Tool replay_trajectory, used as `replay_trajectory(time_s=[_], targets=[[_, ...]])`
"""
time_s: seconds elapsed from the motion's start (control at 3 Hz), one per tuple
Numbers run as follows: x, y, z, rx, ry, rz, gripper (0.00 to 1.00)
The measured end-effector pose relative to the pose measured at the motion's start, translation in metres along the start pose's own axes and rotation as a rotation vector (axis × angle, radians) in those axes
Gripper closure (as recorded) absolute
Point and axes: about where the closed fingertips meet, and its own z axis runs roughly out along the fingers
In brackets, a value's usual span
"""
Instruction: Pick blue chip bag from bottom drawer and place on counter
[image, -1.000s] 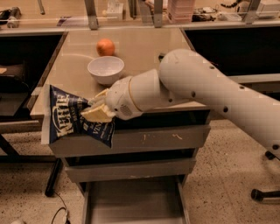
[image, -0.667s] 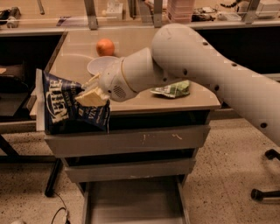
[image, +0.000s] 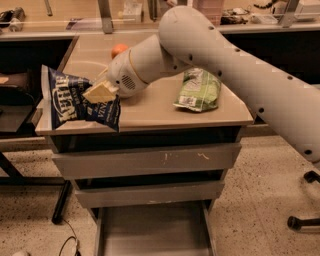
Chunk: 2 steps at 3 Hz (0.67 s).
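Note:
The blue chip bag (image: 75, 100) hangs sideways over the front left corner of the beige counter (image: 150, 112), its white lettering facing the camera. My gripper (image: 100, 92) is shut on the bag's right side, its cream fingers (image: 97, 94) pinching the foil. The white arm reaches in from the upper right across the counter. The bottom drawer (image: 155, 232) is pulled out below the cabinet, a flat grey tray with nothing showing in it.
A green chip bag (image: 199, 90) lies on the counter's right side. An orange (image: 118, 49) shows behind my wrist. Two shut grey drawers (image: 150, 160) sit above the open one. A dark table stands at the left; a chair base (image: 305, 220) at the right.
My gripper has carried the blue chip bag up and leftward, from in front of the cabinet's top edge to the counter's front left corner. The green bag has come into view.

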Motion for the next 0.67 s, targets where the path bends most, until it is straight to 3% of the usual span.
replay_trajectory(time_s=[0.67], targets=[[0.009, -0.047, 0.036, -0.043, 0.025, 0.061, 1.00]])
